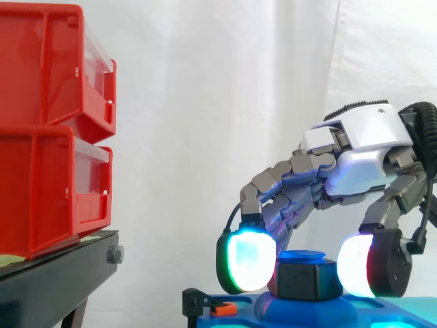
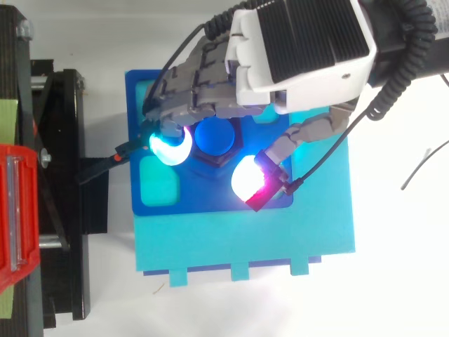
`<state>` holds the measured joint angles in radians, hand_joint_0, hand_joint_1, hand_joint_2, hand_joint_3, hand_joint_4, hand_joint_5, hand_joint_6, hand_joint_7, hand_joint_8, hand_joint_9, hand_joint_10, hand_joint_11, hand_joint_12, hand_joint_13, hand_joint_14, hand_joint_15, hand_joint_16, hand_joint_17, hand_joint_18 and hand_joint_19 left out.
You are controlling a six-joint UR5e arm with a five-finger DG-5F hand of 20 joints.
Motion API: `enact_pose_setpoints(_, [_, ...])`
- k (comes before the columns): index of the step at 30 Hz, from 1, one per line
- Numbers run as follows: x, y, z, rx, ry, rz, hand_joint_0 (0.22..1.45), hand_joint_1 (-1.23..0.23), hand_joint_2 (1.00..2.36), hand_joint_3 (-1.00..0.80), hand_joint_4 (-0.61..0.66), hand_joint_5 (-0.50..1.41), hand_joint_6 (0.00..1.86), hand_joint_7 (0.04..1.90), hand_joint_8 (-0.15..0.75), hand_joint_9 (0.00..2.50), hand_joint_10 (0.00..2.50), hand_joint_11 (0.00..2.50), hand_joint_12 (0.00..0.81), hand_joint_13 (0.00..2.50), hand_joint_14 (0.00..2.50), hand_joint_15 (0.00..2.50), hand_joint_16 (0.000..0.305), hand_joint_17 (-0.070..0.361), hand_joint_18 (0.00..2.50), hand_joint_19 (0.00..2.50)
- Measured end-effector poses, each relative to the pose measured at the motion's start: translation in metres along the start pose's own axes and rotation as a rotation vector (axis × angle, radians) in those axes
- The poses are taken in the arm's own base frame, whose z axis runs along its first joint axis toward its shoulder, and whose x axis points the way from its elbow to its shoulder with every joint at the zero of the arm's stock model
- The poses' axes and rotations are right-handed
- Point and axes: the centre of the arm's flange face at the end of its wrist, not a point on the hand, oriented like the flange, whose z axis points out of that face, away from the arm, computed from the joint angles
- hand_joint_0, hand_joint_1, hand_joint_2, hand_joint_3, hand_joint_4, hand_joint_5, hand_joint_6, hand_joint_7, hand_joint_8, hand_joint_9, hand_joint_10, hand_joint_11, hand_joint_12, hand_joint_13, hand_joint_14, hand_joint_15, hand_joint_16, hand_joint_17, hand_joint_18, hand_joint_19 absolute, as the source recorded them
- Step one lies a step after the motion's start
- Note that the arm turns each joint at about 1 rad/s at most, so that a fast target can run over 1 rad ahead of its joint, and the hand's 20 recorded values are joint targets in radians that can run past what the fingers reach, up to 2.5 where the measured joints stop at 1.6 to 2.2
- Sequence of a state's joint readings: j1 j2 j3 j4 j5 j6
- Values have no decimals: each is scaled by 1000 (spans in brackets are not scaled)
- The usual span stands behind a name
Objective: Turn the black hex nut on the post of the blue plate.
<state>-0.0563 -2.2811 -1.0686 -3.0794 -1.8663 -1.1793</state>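
Gripping: hand curls over the black nut, glowing pads on opposite sides, placed for twisting | Where: nut sits on blue post, centre of blue plate, lower right in side view.

The blue plate is recorded on a cyan base. The black hex nut is seated round the blue post. The nut is straddled by the hand. One glowing fingertip is at 9 o'clock, and the thumb pad at 4 o'clock.
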Motion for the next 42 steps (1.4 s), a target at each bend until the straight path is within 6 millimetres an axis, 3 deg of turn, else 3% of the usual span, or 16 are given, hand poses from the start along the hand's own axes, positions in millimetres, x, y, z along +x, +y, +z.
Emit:
enact_pose_setpoints(17, [0, -9, -3, 3, -13, -12, 615, -931, 1000, -500, 235, -268, 503, 1012, 246, 292, 5, 141, 367, 491, 9, 196, 49, 111, 621, 378])
enact_pose_setpoints(27, [3, -12, -3, 1, -17, -15, 539, -977, 1000, -500, 238, -273, 503, 996, 257, 262, 5, 139, 378, 461, 7, 193, 52, 117, 617, 384])
enact_pose_setpoints(42, [8, -14, -3, -4, -29, -18, 616, -948, 1000, -500, 241, -270, 503, 1005, 248, 229, 5, 120, 373, 421, 7, 177, 50, 112, 596, 376])
